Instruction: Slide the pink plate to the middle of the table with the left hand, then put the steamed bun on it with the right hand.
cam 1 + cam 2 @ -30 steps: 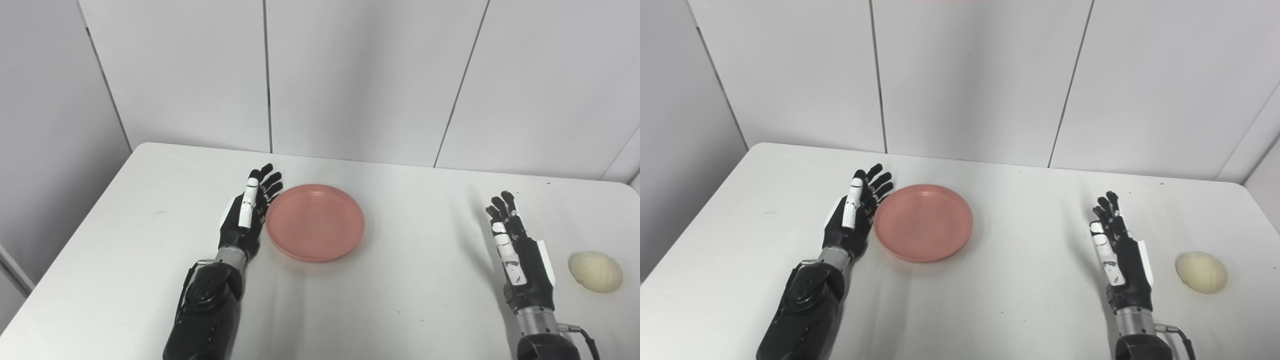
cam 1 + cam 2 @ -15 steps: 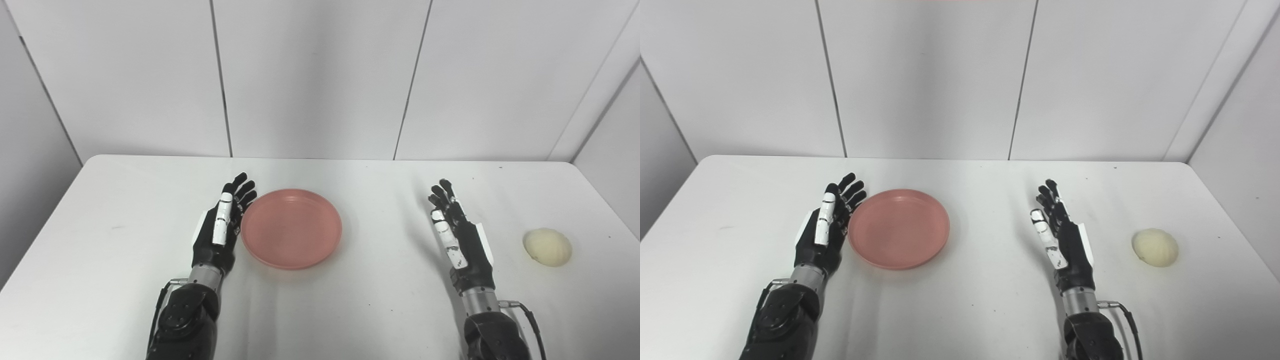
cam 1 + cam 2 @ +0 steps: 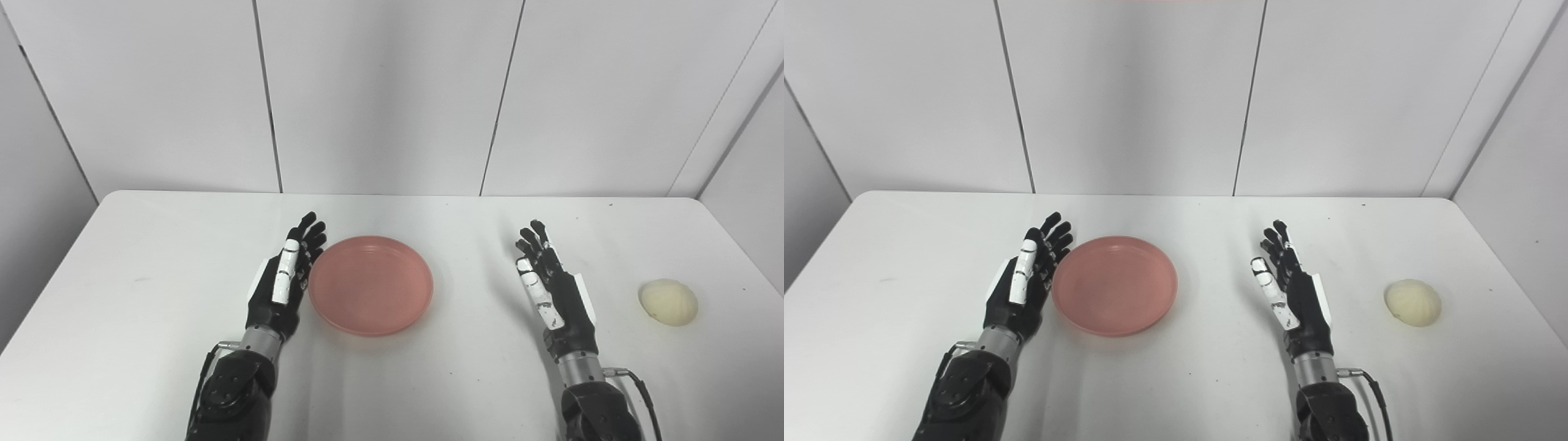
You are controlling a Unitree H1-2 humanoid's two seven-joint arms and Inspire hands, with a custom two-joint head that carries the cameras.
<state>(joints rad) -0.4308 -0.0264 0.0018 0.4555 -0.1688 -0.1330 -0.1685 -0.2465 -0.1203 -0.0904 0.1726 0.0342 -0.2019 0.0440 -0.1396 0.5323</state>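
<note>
Left eye view: left hand (image 3: 283, 286) beside pink plate (image 3: 370, 286)

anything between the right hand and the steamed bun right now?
No. Both eye views show only bare white table between the right hand, open and edge-up, and the steamed bun to its right.

Left hand (image 3: 283, 283), fingers apart, stands against the pink plate (image 3: 371, 286).
</note>
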